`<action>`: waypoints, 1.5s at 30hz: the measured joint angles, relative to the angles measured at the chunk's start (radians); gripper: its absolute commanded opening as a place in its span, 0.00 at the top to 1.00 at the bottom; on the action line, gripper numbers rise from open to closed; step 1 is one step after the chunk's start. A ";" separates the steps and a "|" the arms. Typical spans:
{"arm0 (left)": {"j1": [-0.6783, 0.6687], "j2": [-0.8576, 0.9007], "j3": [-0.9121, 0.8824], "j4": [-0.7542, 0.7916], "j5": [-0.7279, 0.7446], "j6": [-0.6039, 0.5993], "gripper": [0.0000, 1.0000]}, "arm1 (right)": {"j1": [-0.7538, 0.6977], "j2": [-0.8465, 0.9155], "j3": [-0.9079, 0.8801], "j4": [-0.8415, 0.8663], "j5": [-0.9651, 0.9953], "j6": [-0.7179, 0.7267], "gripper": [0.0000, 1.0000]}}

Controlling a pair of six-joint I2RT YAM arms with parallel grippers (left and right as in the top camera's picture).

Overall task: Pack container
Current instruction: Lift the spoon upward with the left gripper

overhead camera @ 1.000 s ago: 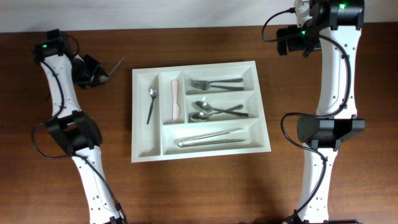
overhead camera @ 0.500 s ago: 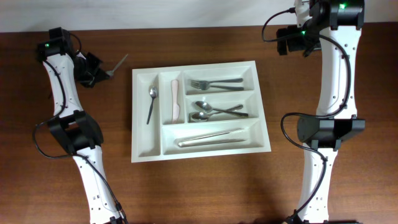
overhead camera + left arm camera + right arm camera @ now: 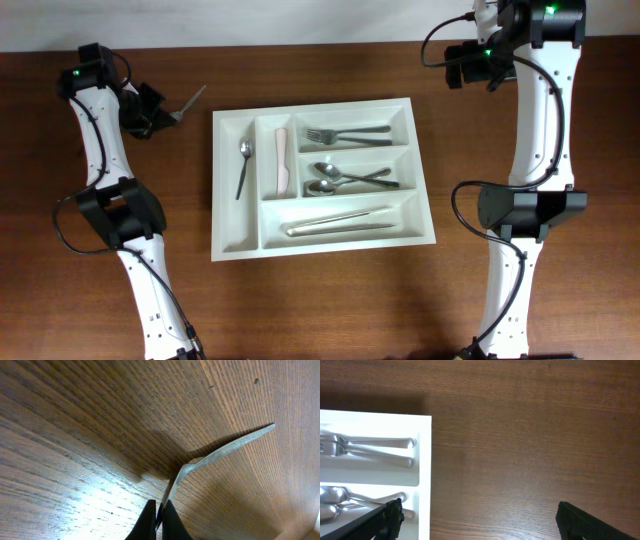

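The white cutlery tray (image 3: 230, 240) lies in the middle of the table. It holds a spoon (image 3: 243, 165), a pale pink knife (image 3: 282, 160), two forks (image 3: 345, 132), two spoons (image 3: 345, 178) and table knives. My left gripper (image 3: 165, 118) is at the far left, shut on a metal utensil (image 3: 190, 101) on the table left of the tray. The left wrist view shows the fingers (image 3: 159, 522) pinching the utensil's thin end, its handle (image 3: 225, 449) pointing away. My right gripper (image 3: 475, 520) is open and empty above bare wood, right of the tray's corner (image 3: 422, 450).
The wooden table's far edge meets a white wall (image 3: 300, 20). The two arm bases stand at the left (image 3: 115, 215) and right (image 3: 525, 210) of the tray.
My left gripper has closed on the metal utensil and shifted slightly toward the far edge. The right arm has not moved.
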 measured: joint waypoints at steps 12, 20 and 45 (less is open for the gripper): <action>0.000 0.000 0.095 0.029 0.062 0.004 0.98 | 0.000 0.000 0.000 0.000 0.000 0.000 0.01; 0.000 0.000 0.095 -0.032 0.100 0.023 0.98 | 0.000 0.000 0.000 0.000 0.000 0.001 0.01; -0.003 -0.308 0.095 -0.211 0.117 0.108 0.98 | 0.000 0.000 0.000 0.000 0.000 0.001 0.01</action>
